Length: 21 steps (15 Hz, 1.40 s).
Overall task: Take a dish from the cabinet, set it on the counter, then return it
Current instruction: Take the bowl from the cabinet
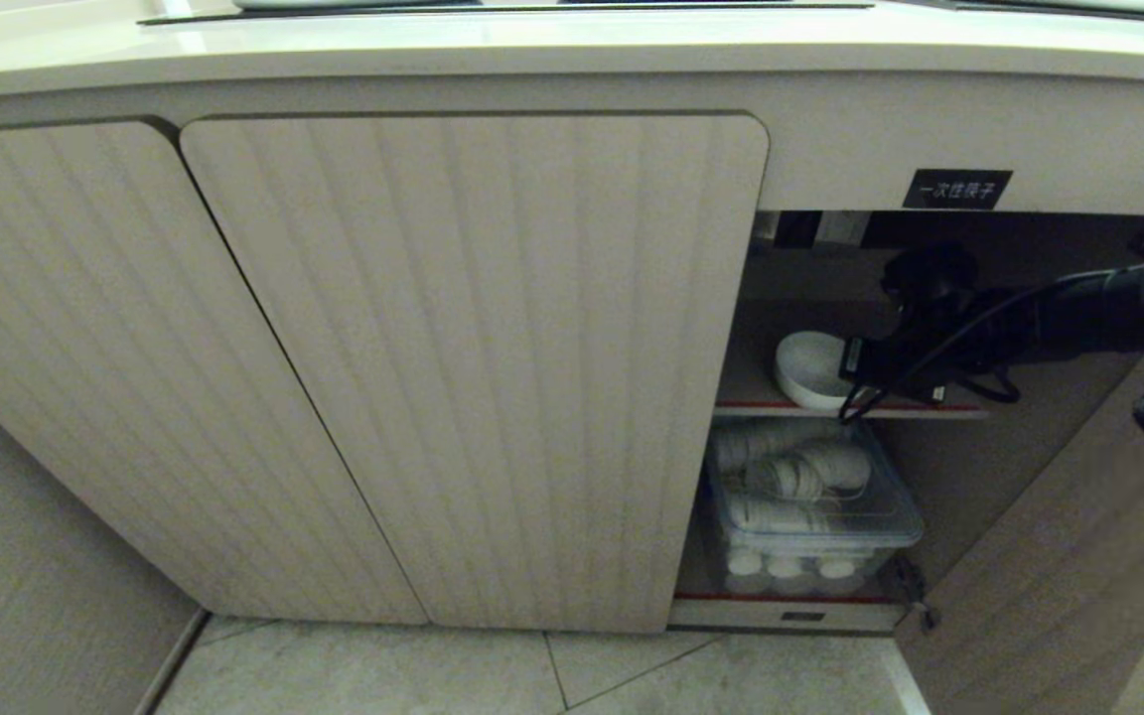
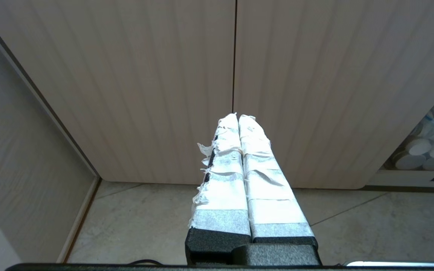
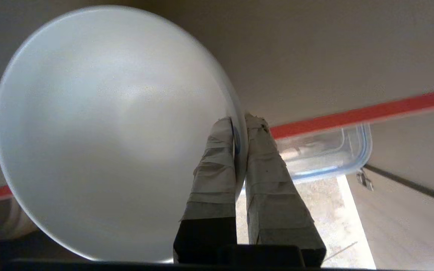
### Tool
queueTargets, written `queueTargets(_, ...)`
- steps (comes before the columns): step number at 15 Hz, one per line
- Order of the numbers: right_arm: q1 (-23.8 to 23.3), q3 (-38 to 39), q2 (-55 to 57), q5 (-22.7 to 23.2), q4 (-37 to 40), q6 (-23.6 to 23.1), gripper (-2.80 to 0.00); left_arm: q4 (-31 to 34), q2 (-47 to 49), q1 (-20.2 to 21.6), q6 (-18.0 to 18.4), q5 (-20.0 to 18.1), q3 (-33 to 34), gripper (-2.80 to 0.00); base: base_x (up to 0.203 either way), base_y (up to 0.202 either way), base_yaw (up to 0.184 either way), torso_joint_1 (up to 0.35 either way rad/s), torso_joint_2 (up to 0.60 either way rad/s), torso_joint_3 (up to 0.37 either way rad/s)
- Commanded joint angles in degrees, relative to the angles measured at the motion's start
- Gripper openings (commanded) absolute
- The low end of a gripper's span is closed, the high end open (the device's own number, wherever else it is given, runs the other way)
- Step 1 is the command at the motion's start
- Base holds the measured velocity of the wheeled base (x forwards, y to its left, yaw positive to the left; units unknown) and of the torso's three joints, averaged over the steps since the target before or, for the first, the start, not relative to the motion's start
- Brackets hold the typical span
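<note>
The dish (image 1: pixel 808 365), a small round glossy white bowl, sits at the upper shelf (image 1: pixel 790 408) inside the open cabinet (image 1: pixel 830 298), at about 3 o'clock in the head view. In the right wrist view the dish (image 3: pixel 111 128) shows as a smooth pale disc, tilted. The right end effector (image 3: pixel 239 124) pinches its rim: two tape-wrapped fingers (image 3: pixel 217 165), one on each face of the thin edge, nearly closed on it. In the head view the black arm (image 1: pixel 1049 318) reaches in from the 3 o'clock edge, with the right end effector (image 1: pixel 855 362) touching the dish.

The shelf has a red front edge. Below it, at about 4 o'clock, a clear plastic bin (image 1: pixel 810 506) with rounded corners holds stacked white cups (image 1: pixel 790 477). A small black label (image 1: pixel 956 189) with white characters sits above the opening. To the left, two closed doors (image 1: pixel 473 367) are beige, vertically ribbed and round-cornered. The smooth cream desk (image 1: pixel 572 50) runs along 12 o'clock. Pale floor tiles (image 1: pixel 433 675) lie at 6 o'clock.

The left end effector (image 2: pixel 237 116) hangs idle before the closed doors, its white-taped fingers (image 2: pixel 254 169) pressed together and empty.
</note>
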Motion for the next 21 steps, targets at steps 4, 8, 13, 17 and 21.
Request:
queueTargets(4,0.04,6.48,-3.54,0.06,-3.23,0.26,-2.8,0.0,0.0,0.0,-0.03,0.02,-0.04,-2.8,0.0,0.0,0.0,0.0,0.0,0.0)
queueTargets(8,0.04,8.93,-5.57,0.32,-4.27,2.58,-2.8,0.0,0.0,0.0,-0.04,0.02,-0.04,-2.8,0.0,0.0,0.0,0.0,0.0,0.0)
queueTargets(13,0.21,9.28,-6.89,0.33,-3.92,3.64,-2.8,0.0,0.0,0.0,-0.04,0.02,0.03,-2.8,0.0,0.0,0.0,0.0,0.0,0.0)
queueTargets(17,0.24,11.92,-8.23,0.33,-4.28,4.13,-2.8,0.0,0.0,0.0,-0.04,0.02,-0.04,-2.8,0.0,0.0,0.0,0.0,0.0,0.0)
queueTargets(21,0.29,16.27,-10.91,0.33,-4.44,4.13,-2.8,0.0,0.0,0.0,-0.04,0.02,-0.02,-2.8,0.0,0.0,0.0,0.0,0.0,0.0)
